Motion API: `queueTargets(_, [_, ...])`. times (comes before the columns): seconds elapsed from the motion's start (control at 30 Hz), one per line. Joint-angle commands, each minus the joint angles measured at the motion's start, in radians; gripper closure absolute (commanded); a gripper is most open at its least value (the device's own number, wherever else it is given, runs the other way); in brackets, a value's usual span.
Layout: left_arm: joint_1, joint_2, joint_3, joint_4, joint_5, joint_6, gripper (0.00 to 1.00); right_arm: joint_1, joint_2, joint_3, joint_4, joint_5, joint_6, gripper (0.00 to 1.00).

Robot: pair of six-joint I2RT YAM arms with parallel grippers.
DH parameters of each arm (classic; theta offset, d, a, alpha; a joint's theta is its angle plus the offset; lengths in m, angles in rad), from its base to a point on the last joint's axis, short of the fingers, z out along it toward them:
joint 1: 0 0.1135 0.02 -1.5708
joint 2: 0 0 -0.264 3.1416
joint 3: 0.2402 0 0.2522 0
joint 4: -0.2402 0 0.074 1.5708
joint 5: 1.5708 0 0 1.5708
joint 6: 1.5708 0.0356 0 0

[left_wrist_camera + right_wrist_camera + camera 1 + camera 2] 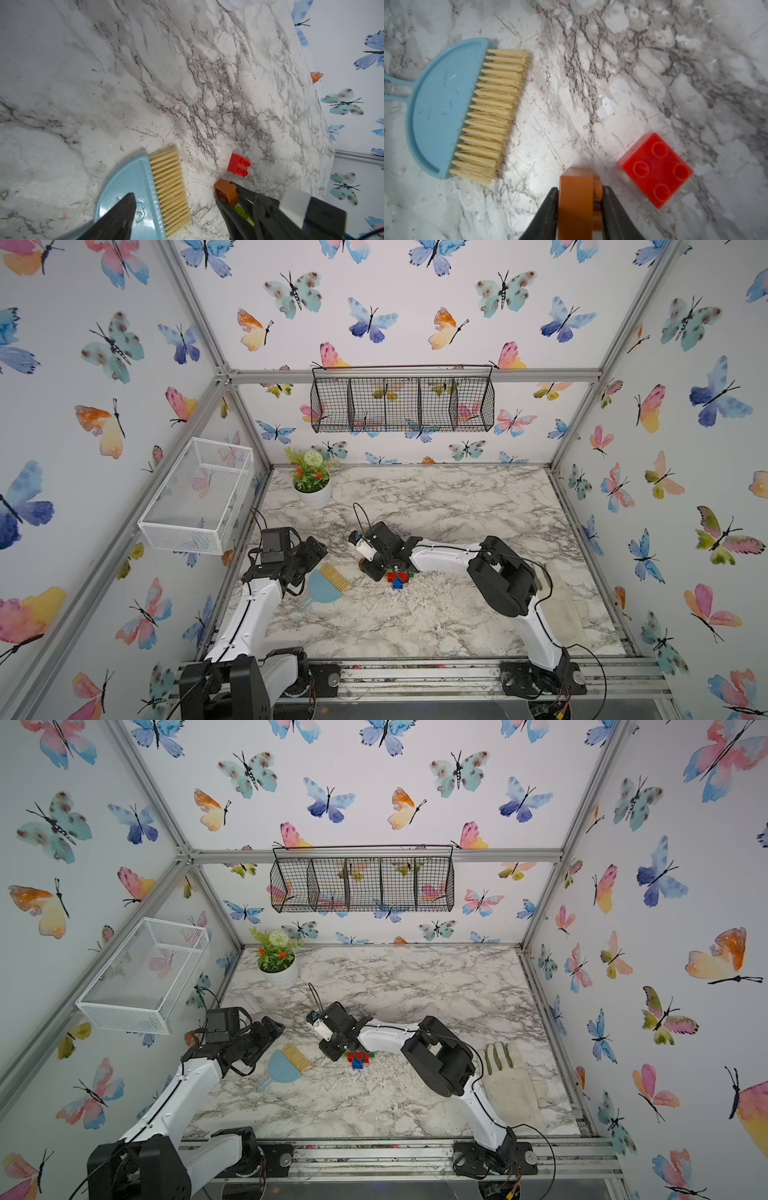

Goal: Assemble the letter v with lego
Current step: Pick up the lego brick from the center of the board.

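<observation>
Walls (374, 319) on 3 sides: white paper w/ watercolour butterflies in blue, pink, orange, teal. Alu frame bars (415, 376) run up the corners & across the back wall. Black wire basket (402, 406) w/ dividers hangs on back wall at the cross bar; white mesh basket (195, 493) on L wall. Tabletop (457, 506) is grey-veined marble look, scuffed, w/ pale flecks. Potted plant (311, 489) in back-L corner. Light soft & even.
</observation>
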Motion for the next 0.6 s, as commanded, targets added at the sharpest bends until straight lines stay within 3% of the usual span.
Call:
queueTargets(0.0, [0.006,-0.010,-0.008,-0.019,-0.005,0.019,0.12,0.008,0.015,0.028,-0.034,0.006,-0.006,0.69])
queueTargets(0.17, [0.006,-0.023,-0.013,-0.010,0.043,0.026,0.12,0.008,-0.036,0.035,-0.020,-0.004,-0.014,0.81])
queueTargets(0.4, [-0.024,-0.078,-0.079,0.068,0.183,-0.009,0.14,-0.027,-0.242,-0.067,-0.045,0.019,-0.080,0.87])
queueTargets(0.57, [-0.222,-0.084,-0.109,0.132,0.137,-0.047,0.18,-0.146,-0.425,-0.266,-0.074,0.052,-0.164,0.87])
